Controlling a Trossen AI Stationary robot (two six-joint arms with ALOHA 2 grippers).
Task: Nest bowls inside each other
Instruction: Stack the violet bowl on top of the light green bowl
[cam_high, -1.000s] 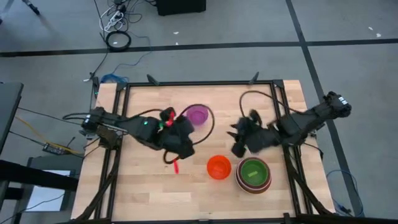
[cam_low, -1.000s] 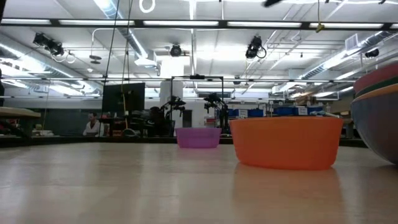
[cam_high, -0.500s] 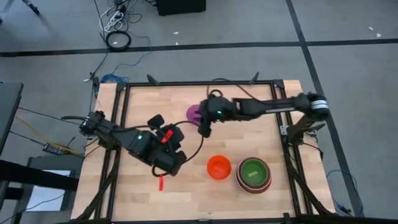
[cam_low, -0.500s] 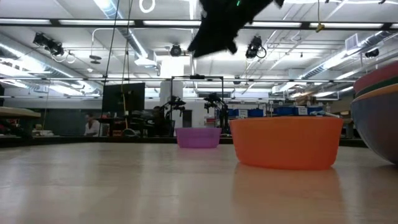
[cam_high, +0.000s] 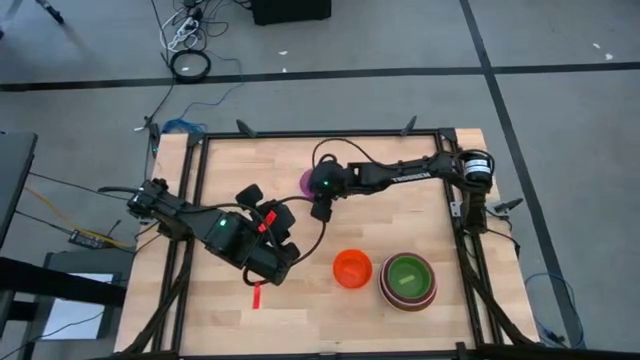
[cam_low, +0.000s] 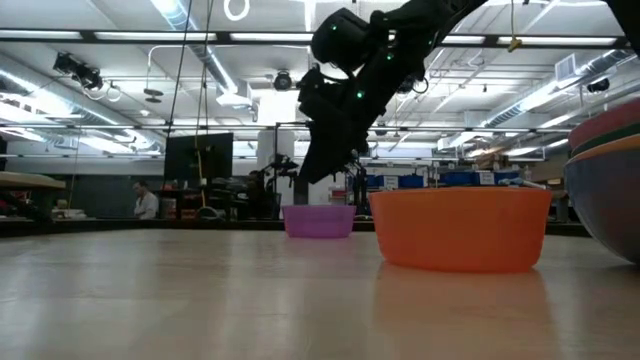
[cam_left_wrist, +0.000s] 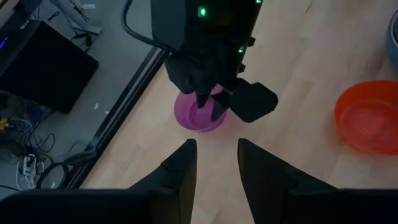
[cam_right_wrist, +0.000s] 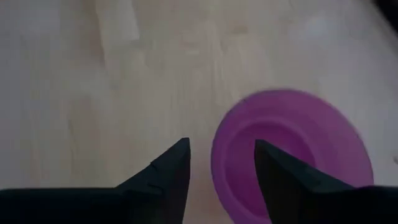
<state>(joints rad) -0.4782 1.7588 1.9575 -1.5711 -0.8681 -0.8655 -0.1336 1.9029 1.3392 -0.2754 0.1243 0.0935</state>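
1. The small round purple plastic bowl (cam_high: 308, 183) sits toward the table's far side, smooth-walled and translucent.
2. The right pincer (cam_high: 320, 211) hangs above it, fingers apart, nothing between them.
3. The round orange plastic bowl (cam_high: 352, 268) stands near the front, beside a stack of nested bowls topped by green (cam_high: 407, 279).
4. The left pincer (cam_high: 279, 272) hovers left of the orange bowl, fingers parted and empty.
5. The pale wood-plank table (cam_high: 240, 305) is framed in black rail; grey floor lies beyond.

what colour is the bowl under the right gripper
Purple bowl, clearest in the right wrist view, with the right gripper over its rim.
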